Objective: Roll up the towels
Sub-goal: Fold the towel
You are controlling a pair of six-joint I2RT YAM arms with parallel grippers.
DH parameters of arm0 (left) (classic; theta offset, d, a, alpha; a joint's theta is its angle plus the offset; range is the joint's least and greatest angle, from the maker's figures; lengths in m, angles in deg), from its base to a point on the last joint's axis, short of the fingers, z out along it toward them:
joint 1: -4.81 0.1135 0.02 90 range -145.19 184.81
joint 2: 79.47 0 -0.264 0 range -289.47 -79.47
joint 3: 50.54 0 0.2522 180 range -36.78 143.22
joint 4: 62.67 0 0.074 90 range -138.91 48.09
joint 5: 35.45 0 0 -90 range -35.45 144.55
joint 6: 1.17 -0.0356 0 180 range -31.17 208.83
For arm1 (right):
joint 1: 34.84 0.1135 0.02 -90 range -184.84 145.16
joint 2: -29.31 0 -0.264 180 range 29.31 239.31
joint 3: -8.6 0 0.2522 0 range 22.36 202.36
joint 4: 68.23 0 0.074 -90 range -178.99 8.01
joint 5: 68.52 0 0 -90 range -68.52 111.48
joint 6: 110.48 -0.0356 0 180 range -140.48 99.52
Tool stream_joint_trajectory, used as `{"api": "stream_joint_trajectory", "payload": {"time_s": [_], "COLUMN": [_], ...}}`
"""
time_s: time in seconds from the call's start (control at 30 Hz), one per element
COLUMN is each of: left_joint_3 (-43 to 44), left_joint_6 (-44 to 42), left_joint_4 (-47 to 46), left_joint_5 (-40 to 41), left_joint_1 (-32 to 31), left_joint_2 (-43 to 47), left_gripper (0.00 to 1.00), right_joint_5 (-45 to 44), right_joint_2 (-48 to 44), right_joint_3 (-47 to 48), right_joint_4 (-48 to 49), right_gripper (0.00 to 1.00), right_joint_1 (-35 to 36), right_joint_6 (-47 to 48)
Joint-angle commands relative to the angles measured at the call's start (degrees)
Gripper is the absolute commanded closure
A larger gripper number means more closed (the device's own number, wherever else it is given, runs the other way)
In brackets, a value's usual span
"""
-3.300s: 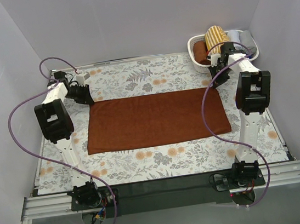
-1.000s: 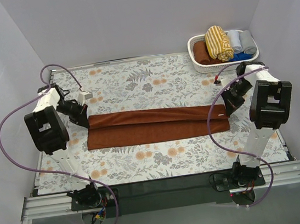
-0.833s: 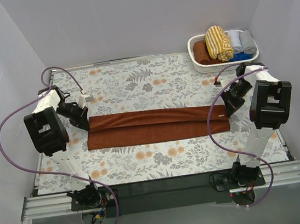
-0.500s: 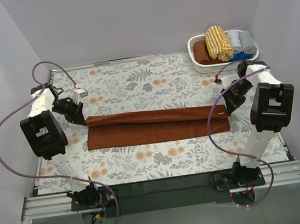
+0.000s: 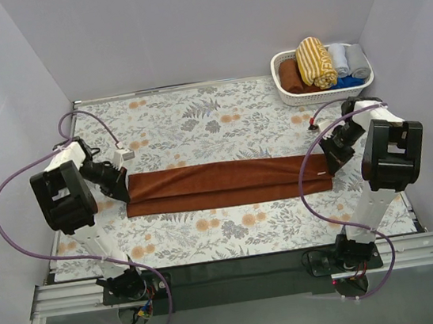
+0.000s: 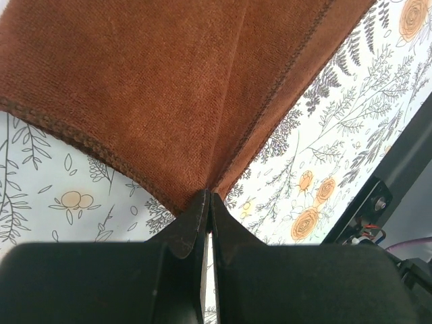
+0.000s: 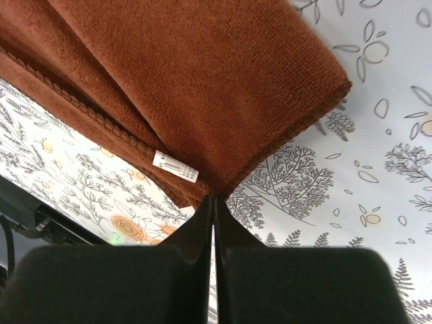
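While the left tool and right tool pinch the rust towel, a basket holds rolls.

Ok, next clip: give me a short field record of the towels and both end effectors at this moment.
rust-brown towel: folded lengthwise into a narrow strip, flat on the table, not yet rolled
left end effector: shut on the strip's left end
right end effector: shut on its right end, near the white label
yellow striped towel: rolled, in the white basket, far right corner
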Motion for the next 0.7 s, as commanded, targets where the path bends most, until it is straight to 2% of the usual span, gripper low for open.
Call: {"api": "stream_joint_trajectory", "payload": {"time_s": [0.0,0.1,0.37,0.5,0.67], "left_joint_3": [-0.8,0.1,7.7,6.2,-0.6], "left_joint_6": [1.4,2.3,1.3,-1.1,-4.4], "left_joint_4": [-3.7,-4.0,2.9,4.3,3.4], "left_joint_5": [0.5,0.2,-2.9,-1.9,0.2], "left_joint_1": [0.4,0.5,1.1,2.3,2.9], "left_joint_2": [2.7,2.3,3.7,5.5,7.1], "left_gripper": [1.0,1.0,1.0,1.0,1.0], "right_joint_5": [-1.5,-1.6,-1.9,-3.3,-4.5], "right_joint_2": [0.2,-0.1,-3.9,-5.3,-5.9], "right_joint_3": [-0.8,0.1,2.6,-0.6,-4.4], "right_joint_4": [1.1,0.9,-1.3,-1.0,0.6], "right_gripper": [0.99,0.99,0.99,0.99,0.99], "right_joint_1": [-0.3,-0.3,-0.4,-0.4,-0.5], "right_joint_6": [0.8,0.4,2.0,3.9,4.7]}}
